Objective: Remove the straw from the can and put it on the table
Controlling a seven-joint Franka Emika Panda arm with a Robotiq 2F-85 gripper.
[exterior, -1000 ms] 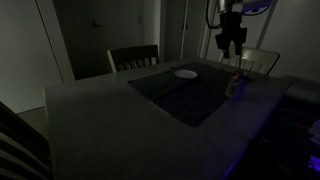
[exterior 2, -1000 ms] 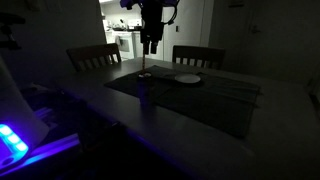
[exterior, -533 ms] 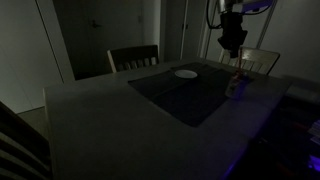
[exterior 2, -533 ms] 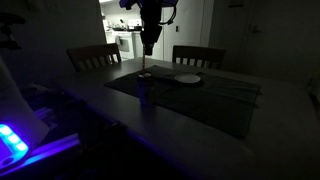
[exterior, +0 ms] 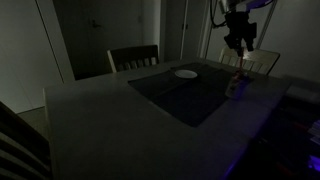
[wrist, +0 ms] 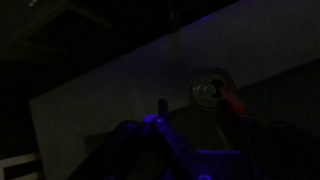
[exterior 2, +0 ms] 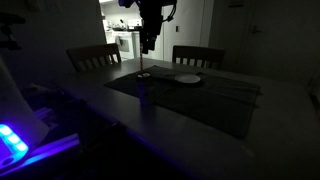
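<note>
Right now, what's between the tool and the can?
Only the straw standing in the can, reaching up to the tool, in an exterior view.

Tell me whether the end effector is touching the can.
No: in an exterior view the end effector hangs well above the can, a clear gap between.

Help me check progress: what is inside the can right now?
In the wrist view the red straw sticks out of the top of the can, leaning over its rim. Its lower part and any drink are hidden inside the dark can.
</note>
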